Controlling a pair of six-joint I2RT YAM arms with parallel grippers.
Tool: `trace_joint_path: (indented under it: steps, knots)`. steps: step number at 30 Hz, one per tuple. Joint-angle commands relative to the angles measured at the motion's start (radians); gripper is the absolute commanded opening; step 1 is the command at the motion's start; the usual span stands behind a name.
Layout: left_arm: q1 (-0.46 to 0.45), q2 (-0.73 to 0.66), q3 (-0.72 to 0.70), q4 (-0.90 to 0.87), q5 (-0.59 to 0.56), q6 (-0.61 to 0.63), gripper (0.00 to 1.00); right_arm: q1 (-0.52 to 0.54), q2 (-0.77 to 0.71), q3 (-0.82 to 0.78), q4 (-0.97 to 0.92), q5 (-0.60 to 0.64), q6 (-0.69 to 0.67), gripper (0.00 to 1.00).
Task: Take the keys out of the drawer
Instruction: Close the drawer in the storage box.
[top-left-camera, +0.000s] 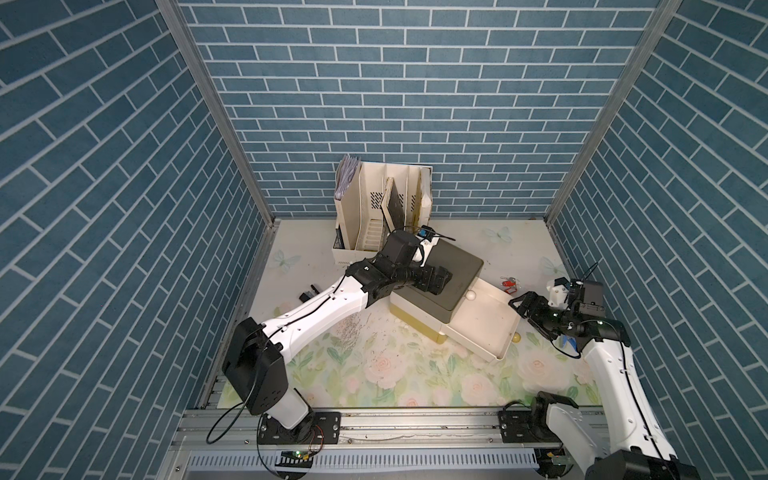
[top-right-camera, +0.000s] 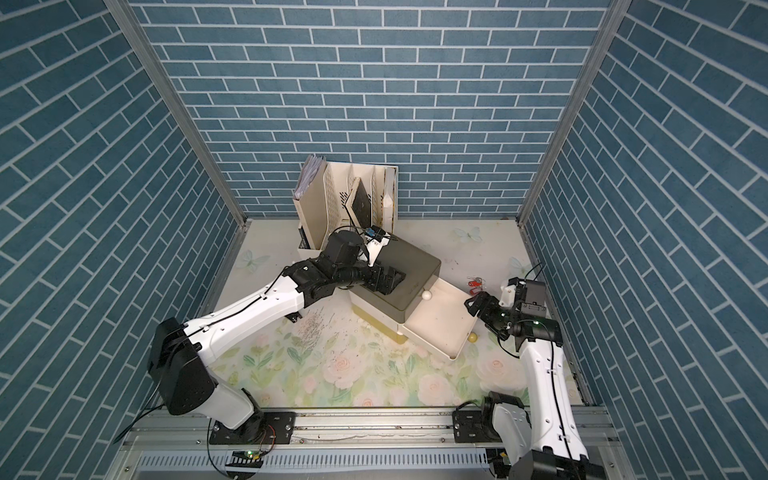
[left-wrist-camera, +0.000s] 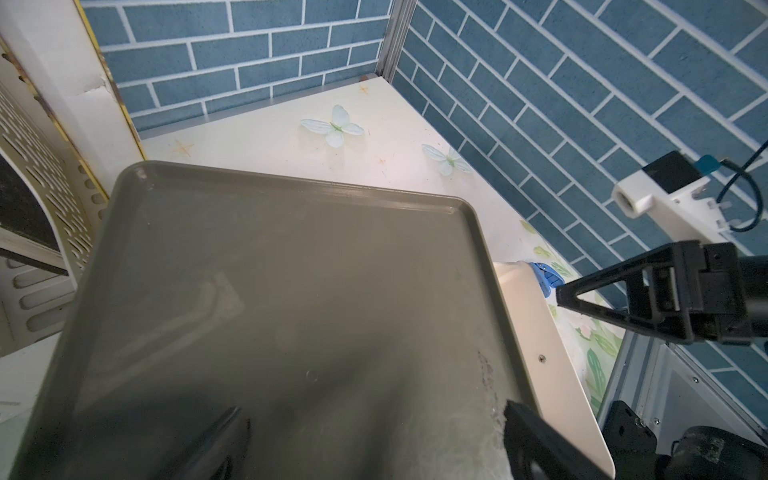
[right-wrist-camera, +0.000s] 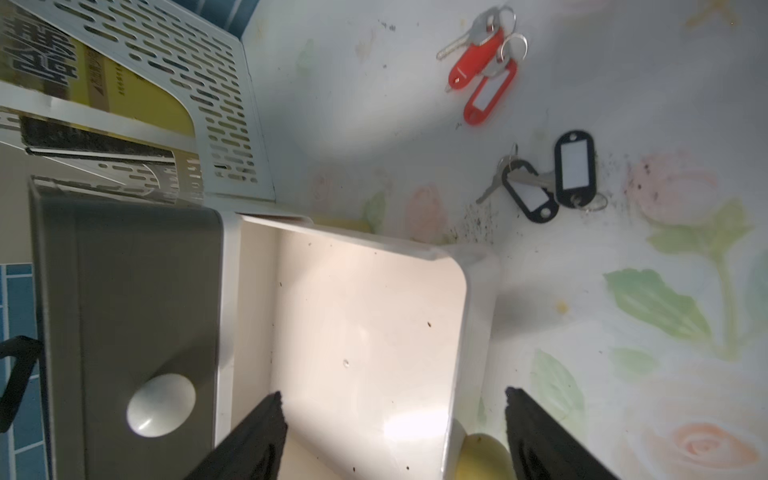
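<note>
Right tool (right-wrist-camera: 392, 392) hangs spread wide above flowered tabletop (right-wrist-camera: 623, 104) inside blue-brick walls (top-left-camera: 415, 104).

White-shelled left arm (top-left-camera: 320, 311), right arm (top-left-camera: 611, 374), black joints, thin black cables, triangular black end effector fingers (left-wrist-camera: 566, 293)

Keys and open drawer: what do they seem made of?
The keys: shiny silvery metal blades and rings. Their tags: glossy red and black plastic, apparently, with white paper-like inserts. The drawer: smooth cream plastic, judging by its rounded moulded corner.
</note>
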Motion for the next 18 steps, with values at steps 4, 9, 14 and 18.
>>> trace_joint_path:
  steps: [4,9,14,18]
  knots:
    - [-0.015,-0.014,-0.006,-0.02,-0.019,-0.012,1.0,0.009,-0.055,-0.057,0.035,-0.069,0.046,0.84]
    - [-0.017,-0.014,-0.013,-0.022,-0.022,-0.012,1.0,0.011,-0.086,-0.133,0.133,-0.183,0.1,0.83]
    - [-0.018,-0.023,-0.025,-0.028,-0.03,-0.011,1.0,0.02,-0.107,-0.188,0.254,-0.263,0.182,0.82]
    - [-0.018,-0.027,-0.029,-0.03,-0.035,-0.008,1.0,0.045,-0.119,-0.222,0.372,-0.322,0.257,0.81]
